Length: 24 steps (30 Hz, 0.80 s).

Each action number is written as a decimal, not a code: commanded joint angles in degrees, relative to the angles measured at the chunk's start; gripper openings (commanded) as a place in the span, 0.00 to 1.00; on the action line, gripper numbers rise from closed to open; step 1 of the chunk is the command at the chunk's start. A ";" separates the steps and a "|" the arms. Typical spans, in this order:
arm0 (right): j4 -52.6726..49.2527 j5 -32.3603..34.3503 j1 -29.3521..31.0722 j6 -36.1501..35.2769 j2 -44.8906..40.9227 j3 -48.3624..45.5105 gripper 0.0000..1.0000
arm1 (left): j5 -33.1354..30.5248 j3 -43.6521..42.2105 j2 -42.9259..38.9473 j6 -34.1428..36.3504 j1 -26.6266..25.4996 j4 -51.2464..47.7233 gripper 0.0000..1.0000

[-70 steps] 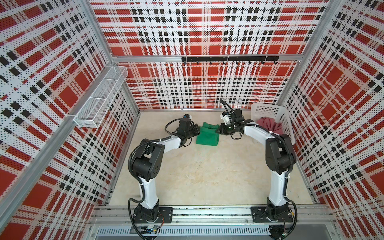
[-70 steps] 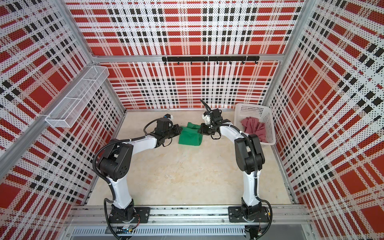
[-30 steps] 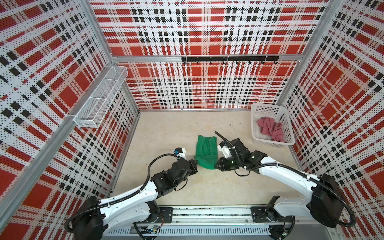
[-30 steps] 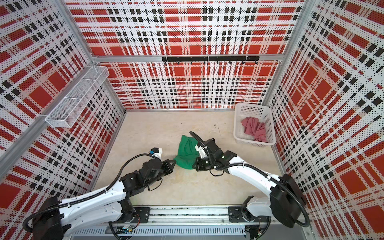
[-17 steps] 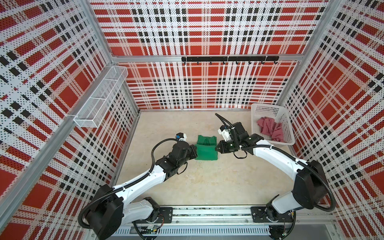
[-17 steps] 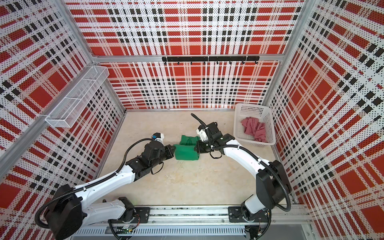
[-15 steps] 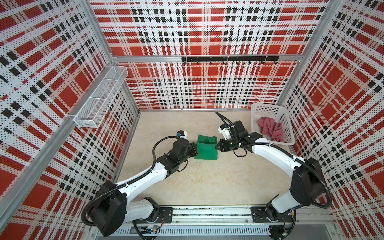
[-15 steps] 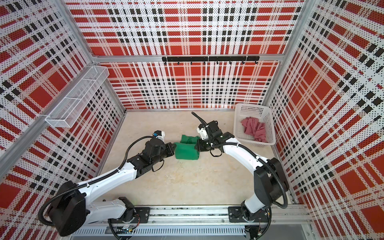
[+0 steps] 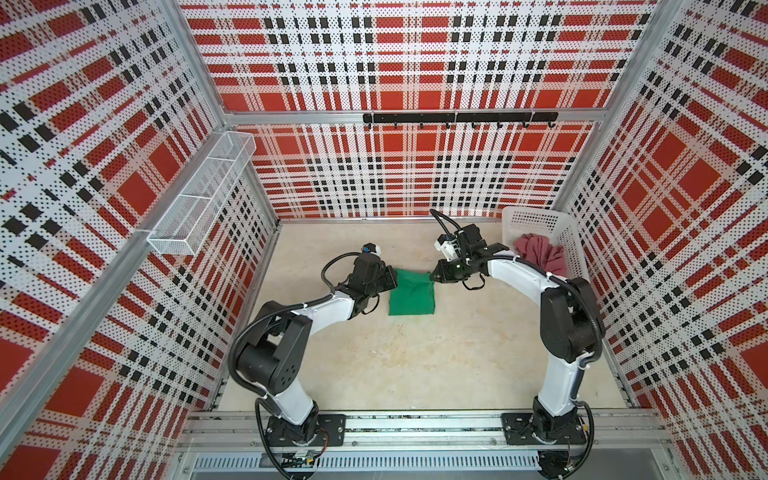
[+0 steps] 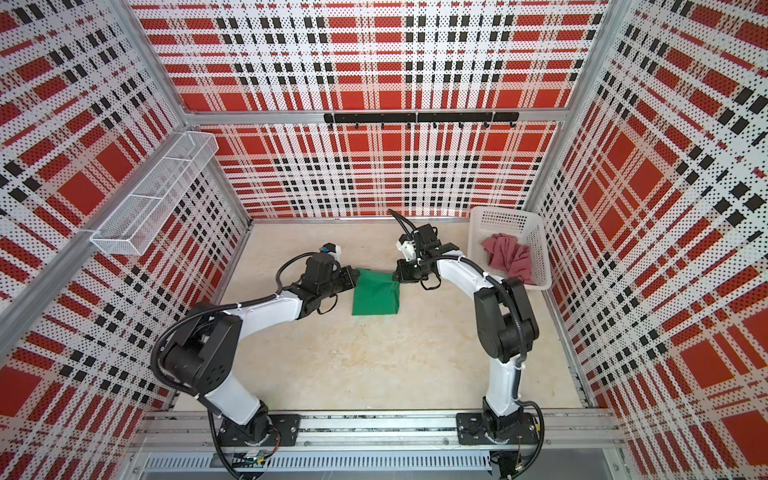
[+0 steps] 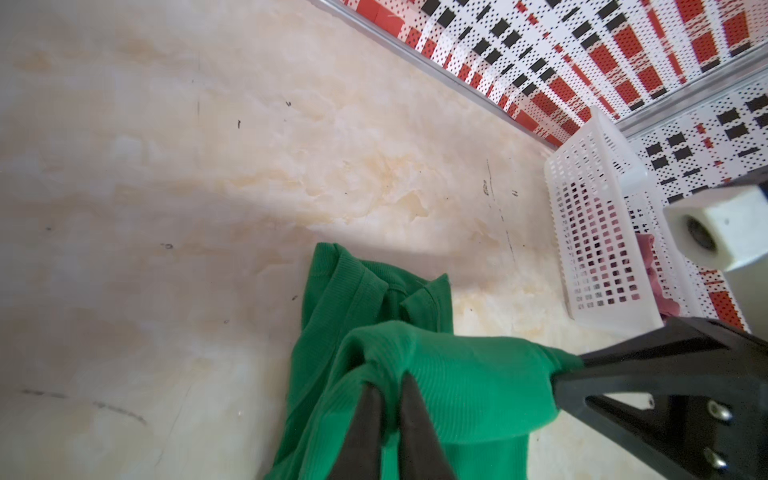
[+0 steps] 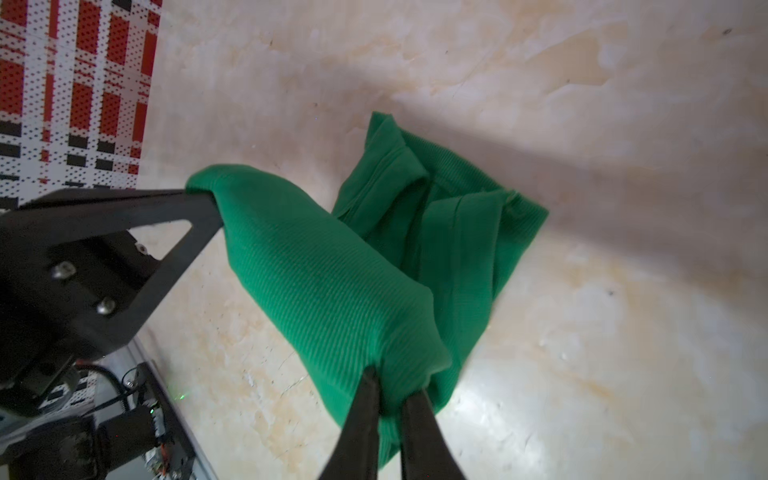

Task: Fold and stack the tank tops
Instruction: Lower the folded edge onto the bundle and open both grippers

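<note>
The green tank top (image 9: 411, 296) (image 10: 374, 296) lies folded on the beige floor between the arms. Its far edge is raised and stretched between the two grippers. My left gripper (image 9: 394, 277) (image 10: 356, 277) (image 11: 388, 380) pinches the left corner of that edge, with green cloth (image 11: 457, 386) bunched between its narrow-set fingers. My right gripper (image 9: 432, 277) (image 10: 395, 277) (image 12: 392, 382) pinches the right corner the same way. Under the raised fold (image 12: 332, 282), the straps lie on the floor. The pink tank top (image 9: 540, 254) (image 10: 507, 255) sits crumpled in the white basket (image 9: 536, 216) (image 10: 505, 214).
The basket stands in the back right corner, right behind the right arm's wrist. A wire shelf (image 9: 199, 203) hangs on the left wall and a black hook rail (image 9: 457, 118) on the back wall. Plaid walls close three sides; a metal rail (image 9: 415, 428) carries both arm bases in front.
Over the last second both grippers carried the top's near edge from the front toward the back, folding the green cloth over itself. In the last half second they moved slightly farther back.
</note>
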 commanded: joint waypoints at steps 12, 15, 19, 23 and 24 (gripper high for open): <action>13.95 9.65 0.43 7.87 -8.33 -7.88 0.54 | -3.50 1.85 -2.39 -3.47 -2.14 6.35 0.62; 21.29 9.78 3.93 14.26 -10.80 -15.03 0.39 | -6.12 -0.03 0.30 -8.19 -5.65 12.45 0.59; 31.82 9.83 6.59 22.94 -11.20 -22.84 0.27 | -9.81 -3.98 4.14 -14.75 -7.35 20.45 0.58; 42.30 10.28 6.75 27.92 -8.28 -30.31 0.18 | -13.71 -9.12 7.28 -18.92 -7.35 26.67 0.57; 43.85 10.48 6.66 27.86 -6.79 -31.08 0.17 | -14.55 -9.90 8.04 -19.31 -7.27 27.18 0.57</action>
